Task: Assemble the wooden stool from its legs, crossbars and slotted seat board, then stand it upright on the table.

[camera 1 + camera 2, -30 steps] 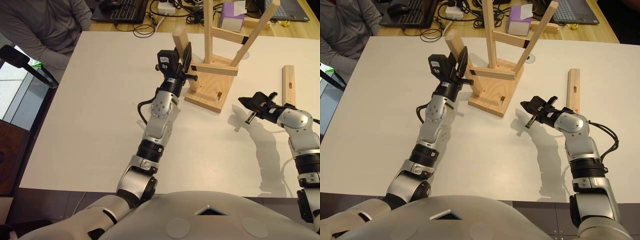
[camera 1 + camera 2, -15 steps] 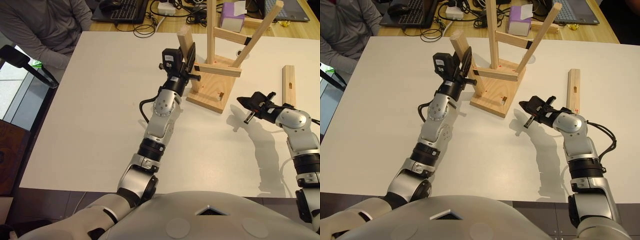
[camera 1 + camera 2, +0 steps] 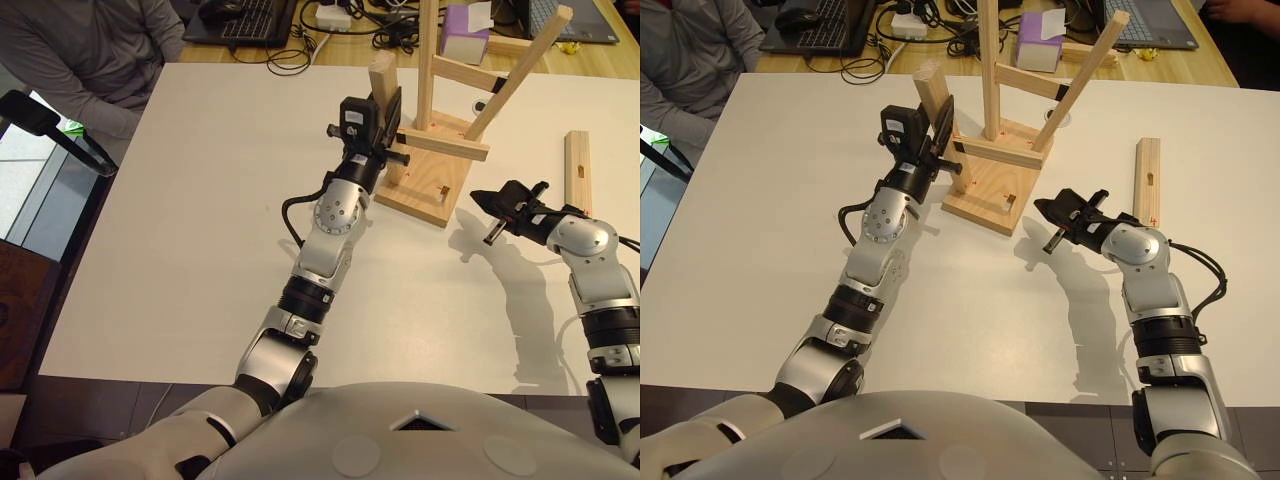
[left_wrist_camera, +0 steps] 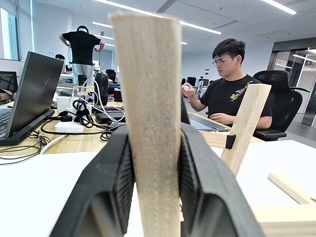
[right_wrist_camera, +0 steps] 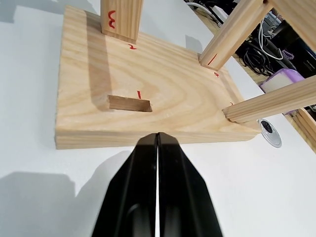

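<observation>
Loose leg [image 3: 577,171]: lying fore-aft, right of clenched, empty right tool [image 3: 479,197]; left tool [image 3: 388,106] grips upright leg [image 4: 148,74].

Red 3 on leg [image 5: 122,17], 1 on seat board [image 5: 182,106]

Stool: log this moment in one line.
left gripper shut on leg | right gripper shut, empty, facing seat board | fourth leg loose on table

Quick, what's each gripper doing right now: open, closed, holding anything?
Left gripper: closed on a wooden leg.
Right gripper: closed, holding nothing.
</observation>
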`<control>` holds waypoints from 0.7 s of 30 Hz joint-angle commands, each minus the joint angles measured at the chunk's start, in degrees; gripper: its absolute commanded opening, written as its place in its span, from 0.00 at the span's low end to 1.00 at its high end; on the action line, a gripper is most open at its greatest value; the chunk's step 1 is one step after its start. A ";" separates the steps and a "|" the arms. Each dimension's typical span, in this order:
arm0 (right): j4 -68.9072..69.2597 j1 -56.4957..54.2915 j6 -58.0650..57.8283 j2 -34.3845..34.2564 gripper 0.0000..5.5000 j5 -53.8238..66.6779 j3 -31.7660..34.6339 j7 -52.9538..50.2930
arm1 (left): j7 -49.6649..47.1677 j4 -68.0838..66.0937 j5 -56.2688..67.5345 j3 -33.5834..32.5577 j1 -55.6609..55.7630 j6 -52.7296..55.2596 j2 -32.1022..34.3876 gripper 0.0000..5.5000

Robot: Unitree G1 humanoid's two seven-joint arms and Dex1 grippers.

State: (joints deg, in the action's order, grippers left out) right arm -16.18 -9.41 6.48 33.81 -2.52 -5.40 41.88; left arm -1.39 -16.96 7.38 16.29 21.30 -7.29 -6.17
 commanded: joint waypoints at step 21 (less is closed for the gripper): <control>-0.22 2.05 0.93 -0.47 0.00 -1.50 -1.66 -1.43 | 0.72 2.28 0.60 -1.88 -6.00 -10.71 -3.59 0.57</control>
State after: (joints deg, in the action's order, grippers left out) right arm -16.32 -7.28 7.24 33.65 -3.75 -6.74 40.71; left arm -1.33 -16.36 8.25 13.58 17.87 -15.85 -4.68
